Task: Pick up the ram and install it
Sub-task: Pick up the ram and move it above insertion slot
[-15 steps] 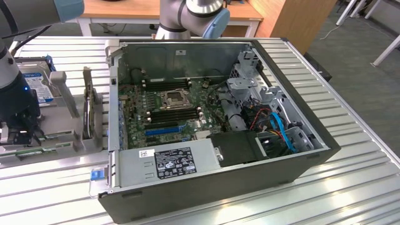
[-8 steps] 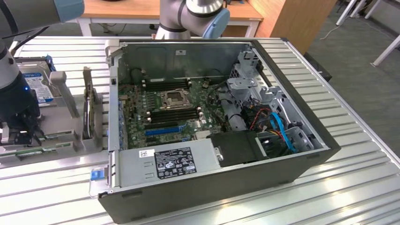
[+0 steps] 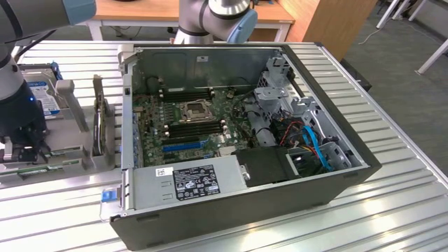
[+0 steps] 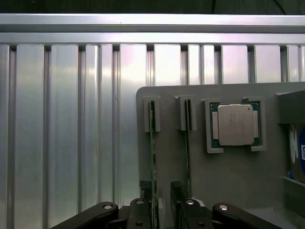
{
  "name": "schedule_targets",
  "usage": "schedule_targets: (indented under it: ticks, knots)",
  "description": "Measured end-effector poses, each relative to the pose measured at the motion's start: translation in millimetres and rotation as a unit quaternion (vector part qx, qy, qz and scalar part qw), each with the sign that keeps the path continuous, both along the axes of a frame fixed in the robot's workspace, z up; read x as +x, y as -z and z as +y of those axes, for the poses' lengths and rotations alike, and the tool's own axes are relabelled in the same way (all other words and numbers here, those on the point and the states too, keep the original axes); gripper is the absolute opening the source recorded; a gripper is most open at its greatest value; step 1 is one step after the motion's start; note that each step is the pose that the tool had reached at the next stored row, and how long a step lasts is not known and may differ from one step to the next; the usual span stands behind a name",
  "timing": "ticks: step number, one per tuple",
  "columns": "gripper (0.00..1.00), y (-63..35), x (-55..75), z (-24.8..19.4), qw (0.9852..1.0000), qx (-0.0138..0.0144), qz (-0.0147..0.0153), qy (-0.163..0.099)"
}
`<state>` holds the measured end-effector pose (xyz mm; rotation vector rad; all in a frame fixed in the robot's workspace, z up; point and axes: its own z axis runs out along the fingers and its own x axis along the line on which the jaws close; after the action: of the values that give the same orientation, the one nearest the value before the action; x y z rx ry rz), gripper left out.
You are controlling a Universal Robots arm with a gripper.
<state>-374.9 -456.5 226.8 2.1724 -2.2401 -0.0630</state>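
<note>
Gripper (image 4: 159, 187): hanging low over the grey holder (image 4: 228, 183), fingers (image 4: 177, 192) standing partly apart, straddling the ram without clamping it
Ram (image 4: 152, 143): standing on edge in the holder's slot farthest from the processor (image 4: 236, 125)
Second stick (image 4: 188, 143): sitting in the neighbouring slot
Computer case (image 3: 350, 173): lying open, right beside the holder

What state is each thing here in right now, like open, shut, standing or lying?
gripper: open, its fingers either side of the ram.
ram: standing on edge in its slot of the holder, not lifted.
second stick: standing on edge in the neighbouring slot, untouched.
processor chip: lying flat in its nest.
hard drive: propped upright in the holder.
computer case: lying on its side, open.
</note>
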Motion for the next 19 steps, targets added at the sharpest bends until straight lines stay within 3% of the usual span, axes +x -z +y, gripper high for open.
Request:
schedule_targets:
  ticks: [11, 19]
  knots:
    - [0.30, 0.4, 6.1, 0.0, 1.0000, 0.0000, 0.0001, 0.000]
    - [0.30, 7.2, 6.3, 0.0, 1.0000, 0.0000, 0.0001, 0.000]
